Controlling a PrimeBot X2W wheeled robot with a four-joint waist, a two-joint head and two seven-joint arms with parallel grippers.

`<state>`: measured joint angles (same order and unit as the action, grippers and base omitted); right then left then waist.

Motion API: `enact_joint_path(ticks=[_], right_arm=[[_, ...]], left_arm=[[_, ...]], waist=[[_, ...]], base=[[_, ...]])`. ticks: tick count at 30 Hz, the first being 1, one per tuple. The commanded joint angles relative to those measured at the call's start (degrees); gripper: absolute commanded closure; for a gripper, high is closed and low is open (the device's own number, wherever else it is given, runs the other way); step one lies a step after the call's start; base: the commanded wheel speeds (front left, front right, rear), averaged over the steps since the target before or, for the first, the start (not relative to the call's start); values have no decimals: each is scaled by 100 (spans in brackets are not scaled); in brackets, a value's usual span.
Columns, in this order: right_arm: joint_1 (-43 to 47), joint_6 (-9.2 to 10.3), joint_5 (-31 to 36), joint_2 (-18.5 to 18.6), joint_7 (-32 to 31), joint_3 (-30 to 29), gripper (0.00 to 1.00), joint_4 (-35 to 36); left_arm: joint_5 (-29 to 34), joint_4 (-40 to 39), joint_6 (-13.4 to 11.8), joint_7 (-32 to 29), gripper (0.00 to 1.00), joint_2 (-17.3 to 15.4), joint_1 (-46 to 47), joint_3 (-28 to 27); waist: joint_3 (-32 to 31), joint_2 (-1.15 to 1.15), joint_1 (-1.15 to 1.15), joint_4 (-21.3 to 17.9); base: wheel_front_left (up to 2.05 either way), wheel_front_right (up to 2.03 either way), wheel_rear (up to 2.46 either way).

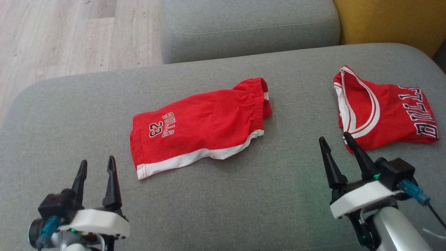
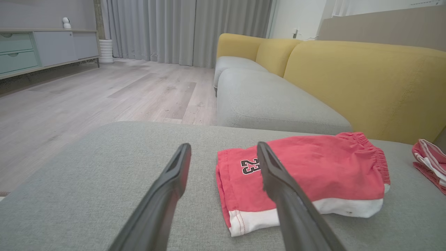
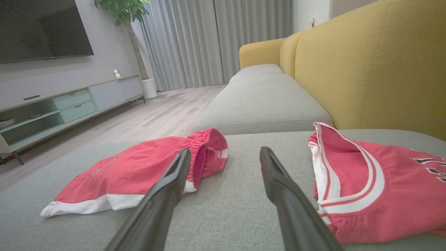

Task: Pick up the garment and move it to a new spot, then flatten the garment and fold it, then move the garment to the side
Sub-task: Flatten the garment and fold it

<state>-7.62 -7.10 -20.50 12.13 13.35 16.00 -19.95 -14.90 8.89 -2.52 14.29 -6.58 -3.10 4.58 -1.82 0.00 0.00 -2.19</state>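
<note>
The left pincer is positioned over the near left part of the grey seat cushion, with its fingers apart and nothing between them. The right pincer is positioned over the near right part, also with its fingers apart and empty. In the head view one of its fingertips overlaps the near edge of the jersey; whether they touch cannot be told. The shorts, red with a white side stripe and the print "BULLS 23", lie flat near the middle of the cushion. Their hem points toward the near left corner and their elastic waistband toward the far right. The jersey, red with white trim and "BULLS" lettering, lies at the right edge of the cushion, well apart from the shorts. Beyond the far edge sits a second grey seat cushion, with a yellow backrest at the far right. A wooden floor lies beyond the far left corner.
</note>
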Motion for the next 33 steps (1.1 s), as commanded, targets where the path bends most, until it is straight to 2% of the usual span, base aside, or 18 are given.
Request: enact_joint_path(ticks=[1,14,17,20,23,27,33], right_arm=[[-141,-39,68,-8,-29,31,0,228],[62,-39,405,-216,-413,-216,0,606],[21,-39,339,-194,-519,-119,0,668],[-185,-39,171,-76,-747,109,0,666],[-505,-39,-71,103,-1320,448,0,516],[-1107,-39,-482,348,-2277,1042,0,230],[-2043,-39,-1038,562,-2795,1693,0,-411]], left_arm=[[52,-174,7,69,0,-31,266,-247],[291,-59,35,70,0,64,259,-379],[191,158,146,-73,0,76,274,-300],[110,420,333,-492,0,35,425,-147],[-15,608,490,-1017,0,20,620,-22],[-169,623,573,-1480,0,38,893,61],[-262,744,697,-2050,0,48,1280,309]], waist=[[-2,0,0,3],[17,0,0,27],[71,0,0,44],[169,0,0,79],[323,0,0,115],[543,0,0,192],[862,0,0,432]], base=[[0,0,0],[0,0,0],[0,0,0],[0,0,0],[0,0,0],[0,0,0],[0,0,0]])
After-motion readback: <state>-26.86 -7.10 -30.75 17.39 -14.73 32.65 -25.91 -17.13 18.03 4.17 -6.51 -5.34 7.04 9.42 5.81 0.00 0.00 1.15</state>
